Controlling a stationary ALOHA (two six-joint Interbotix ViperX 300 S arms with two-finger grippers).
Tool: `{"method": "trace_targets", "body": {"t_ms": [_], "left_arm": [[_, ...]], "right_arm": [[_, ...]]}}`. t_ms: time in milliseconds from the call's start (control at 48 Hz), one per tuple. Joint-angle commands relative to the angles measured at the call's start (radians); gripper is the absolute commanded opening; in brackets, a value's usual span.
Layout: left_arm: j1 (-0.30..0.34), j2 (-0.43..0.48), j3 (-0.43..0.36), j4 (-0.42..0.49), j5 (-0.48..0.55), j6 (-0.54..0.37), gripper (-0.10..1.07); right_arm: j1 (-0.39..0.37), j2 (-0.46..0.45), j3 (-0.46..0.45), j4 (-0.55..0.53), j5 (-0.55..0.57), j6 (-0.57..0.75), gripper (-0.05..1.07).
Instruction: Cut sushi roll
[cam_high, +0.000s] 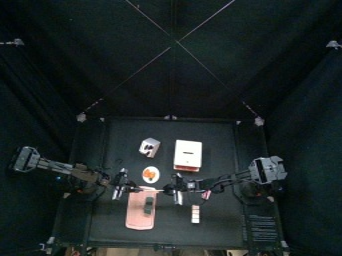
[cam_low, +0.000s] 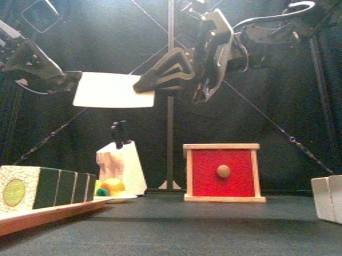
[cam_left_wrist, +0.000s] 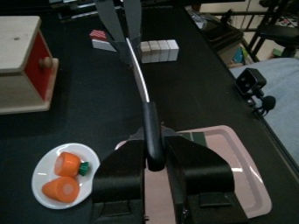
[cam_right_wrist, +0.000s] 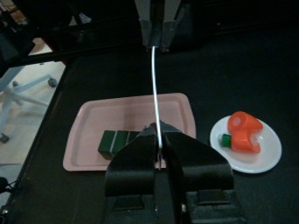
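Note:
The sushi roll (cam_right_wrist: 119, 143) is a dark green, stubby log lying on the pink board (cam_right_wrist: 93, 122). It shows large at the left of the front view (cam_low: 60, 186). A knife with a white blade (cam_low: 107, 90) hangs in the air above the table's front part, between the two arms. My left gripper (cam_left_wrist: 149, 144) is shut on its black handle. My right gripper (cam_right_wrist: 156, 133) is shut on the other end of the blade (cam_right_wrist: 156, 87), seen edge-on. In the top view the grippers (cam_high: 130, 186) (cam_high: 171, 183) face each other just behind the board (cam_high: 138, 215).
A round white dish (cam_right_wrist: 263, 154) with orange pieces sits beside the board. A white-and-red box (cam_high: 187, 152) stands mid-table, also in the front view (cam_low: 221, 172). Small white blocks (cam_left_wrist: 158, 48) lie to the board's right. A small white object (cam_high: 147, 148) stands left of the box.

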Motion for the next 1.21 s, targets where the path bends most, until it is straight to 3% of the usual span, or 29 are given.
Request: {"method": "trace_targets", "body": {"t_ms": [0,250,625,896,1021,1188], "left_arm": [[-0.018,0.002,-0.011,-0.009,-0.002,0.000,0.42],[-0.020,0.002,-0.008,-0.063,0.107,-0.002,0.42],[-0.083,-0.003,0.005,-0.107,0.163,-0.005,0.42],[-0.173,-0.037,-0.097,-0.129,0.457,-0.002,0.42],[-0.247,-0.040,-0.109,-0.127,0.459,-0.006,0.42],[-0.256,-0.031,-0.097,-0.129,0.431,-0.008,0.42]], "right_arm": [[-0.003,-0.029,-0.026,0.012,0.000,0.000,0.37],[0.008,-0.009,-0.028,0.055,-0.002,0.000,0.37],[0.054,0.066,-0.058,0.084,0.014,-0.003,0.37],[0.046,0.021,-0.109,0.074,0.163,-0.012,0.37],[0.043,0.014,-0.133,0.058,0.233,-0.014,0.38],[0.044,0.009,-0.161,0.029,0.337,-0.009,0.38]]}}
